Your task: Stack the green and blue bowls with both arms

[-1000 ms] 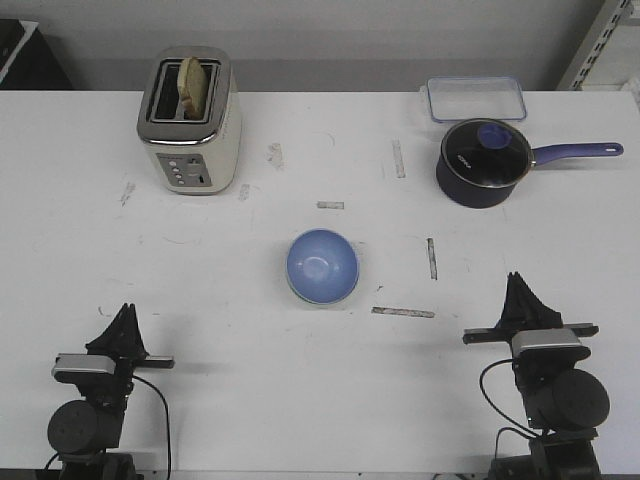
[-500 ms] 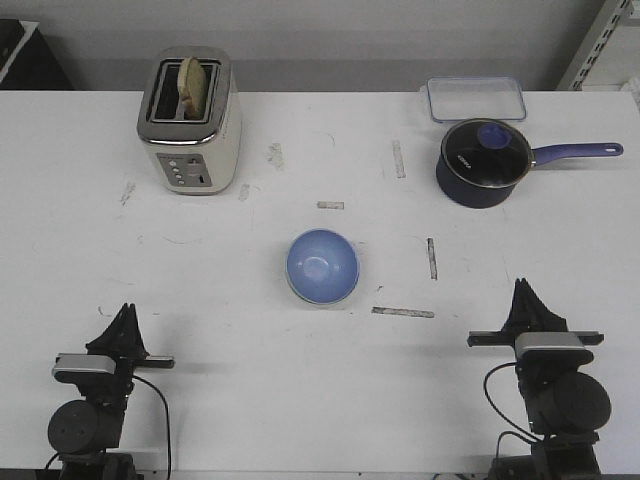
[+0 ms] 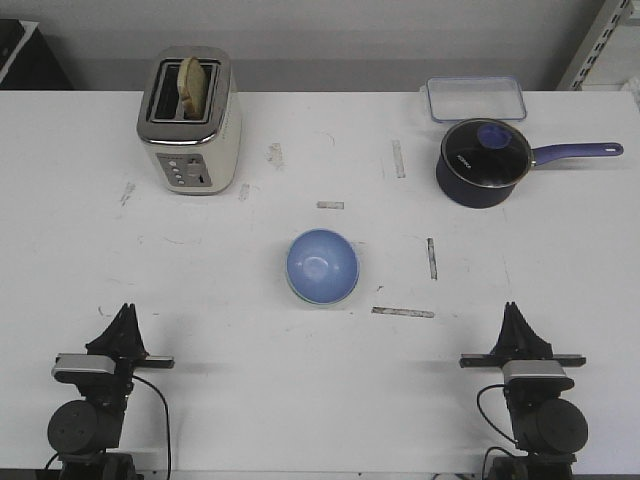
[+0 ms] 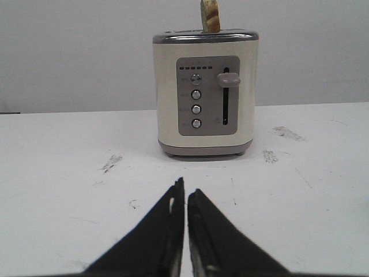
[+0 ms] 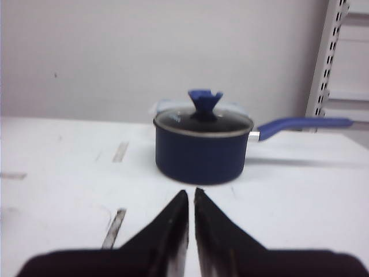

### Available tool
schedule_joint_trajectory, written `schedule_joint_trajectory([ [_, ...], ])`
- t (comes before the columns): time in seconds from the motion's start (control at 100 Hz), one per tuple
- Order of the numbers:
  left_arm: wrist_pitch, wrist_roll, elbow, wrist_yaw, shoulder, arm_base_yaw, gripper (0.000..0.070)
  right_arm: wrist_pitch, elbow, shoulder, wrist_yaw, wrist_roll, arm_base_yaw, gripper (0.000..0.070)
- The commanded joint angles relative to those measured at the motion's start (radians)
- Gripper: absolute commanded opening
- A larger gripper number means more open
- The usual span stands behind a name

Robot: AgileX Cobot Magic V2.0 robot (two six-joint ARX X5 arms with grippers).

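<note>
I use the toaster (image 3: 189,121) as my landmark: the blue bowl (image 3: 322,265) sits on the white table (image 3: 230,350) nearer to me than the toaster and off toward the saucepan (image 3: 484,163) side, roughly mid-table. A thin pale green edge shows under its near rim, so I judge the green bowl (image 3: 318,300) is nested beneath it and the stack looks done; I cannot see more of the green one. My left gripper (image 4: 185,196) rests at the near edge, almost straight toward me from the toaster, fingers pressed together on nothing. My right gripper (image 5: 191,196) is still sinking into place at the near edge too, well across from the toaster on the saucepan side, fingers likewise nearly touching, nothing between them. Both are well apart from the bowls. For the step in hand, parking, I would hold both arms low and back, away from the stack, and check from the front view that the blue rim sits level on the green before calling it finished.
</note>
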Motion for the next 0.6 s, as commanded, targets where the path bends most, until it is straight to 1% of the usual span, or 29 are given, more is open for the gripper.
schedule_joint_trajectory([
  [0.0,0.012,0.005,-0.021,-0.003,-0.002,-0.002,0.0001,0.014,-0.016,-0.019,-0.002,0.004,-0.001,0.0007],
  [0.08,0.012,0.005,-0.021,-0.003,-0.002,-0.002,0.0001,0.017,-0.053,-0.055,-0.002,0.042,-0.001,0.0007],
  [0.12,0.012,0.005,-0.021,-0.003,-0.002,-0.002,0.0001,-0.027,-0.053,-0.076,-0.003,0.060,0.000,0.0007],
  [0.16,0.012,0.005,-0.021,-0.003,-0.002,-0.002,0.0001,-0.040,-0.053,-0.072,-0.003,0.071,0.000,0.0007],
  [0.39,0.012,0.005,-0.021,-0.003,-0.002,-0.002,0.0001,-0.049,-0.053,-0.072,-0.003,0.071,0.000,0.0007],
  [0.59,0.012,0.005,-0.021,-0.003,-0.002,-0.002,0.0001,-0.027,-0.053,-0.072,-0.006,0.071,0.000,0.0007],
])
